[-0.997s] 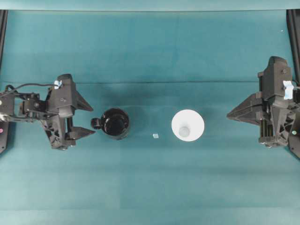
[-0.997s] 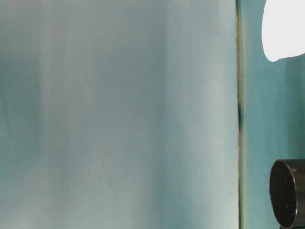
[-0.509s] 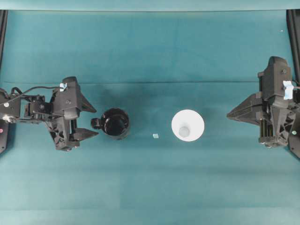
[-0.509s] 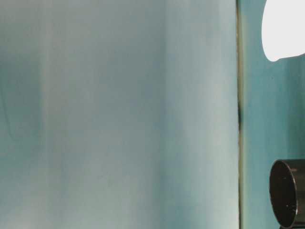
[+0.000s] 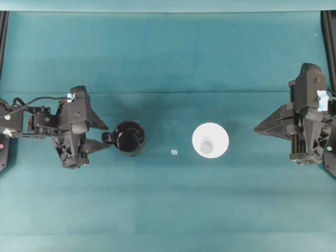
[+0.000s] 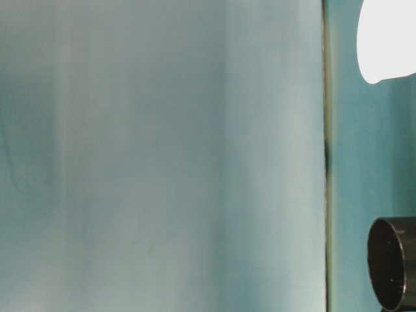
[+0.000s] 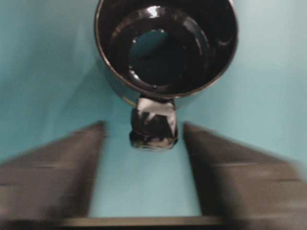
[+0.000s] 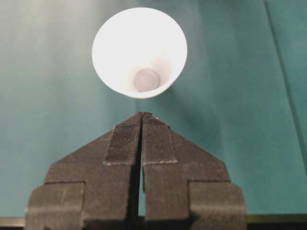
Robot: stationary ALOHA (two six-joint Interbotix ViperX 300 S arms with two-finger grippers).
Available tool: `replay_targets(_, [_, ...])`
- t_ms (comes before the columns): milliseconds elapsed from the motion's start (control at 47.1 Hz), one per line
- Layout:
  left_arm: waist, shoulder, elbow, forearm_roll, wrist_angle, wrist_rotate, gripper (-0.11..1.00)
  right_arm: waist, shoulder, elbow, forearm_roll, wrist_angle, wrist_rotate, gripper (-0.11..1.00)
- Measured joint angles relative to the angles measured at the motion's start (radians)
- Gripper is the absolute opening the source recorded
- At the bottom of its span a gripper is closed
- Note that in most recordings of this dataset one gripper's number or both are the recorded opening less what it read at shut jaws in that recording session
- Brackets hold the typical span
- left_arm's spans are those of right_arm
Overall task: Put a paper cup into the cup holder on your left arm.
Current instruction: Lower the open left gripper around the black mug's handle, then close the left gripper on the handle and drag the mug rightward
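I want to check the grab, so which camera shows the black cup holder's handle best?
The left wrist view: the handle fills the middle, between the left gripper's blurred fingers, with a gap on each side. Overhead shows the handle as a small stub. Table-level catches only the cup holder's edge, no handle. The right wrist view misses it.

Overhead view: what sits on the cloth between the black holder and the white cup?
One small pale scrap lies between the cup holder and the paper cup; otherwise bare teal cloth, seen in the overhead view.
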State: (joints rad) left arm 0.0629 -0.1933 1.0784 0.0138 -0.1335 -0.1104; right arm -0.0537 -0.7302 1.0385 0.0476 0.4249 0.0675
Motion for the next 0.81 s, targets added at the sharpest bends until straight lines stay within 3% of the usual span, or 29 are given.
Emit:
replay_targets(42, [0.000, 0.000, -0.002, 0.002, 0.000, 0.006, 0.30, 0.000, -0.002, 0.002, 0.000, 0.000, -0.002, -0.01])
replay_targets(806, [-0.018, -0.003, 0.011, 0.000, -0.032, 0.021, 0.30, 0.000, -0.002, 0.000, 0.000, 0.000, 0.000, -0.01])
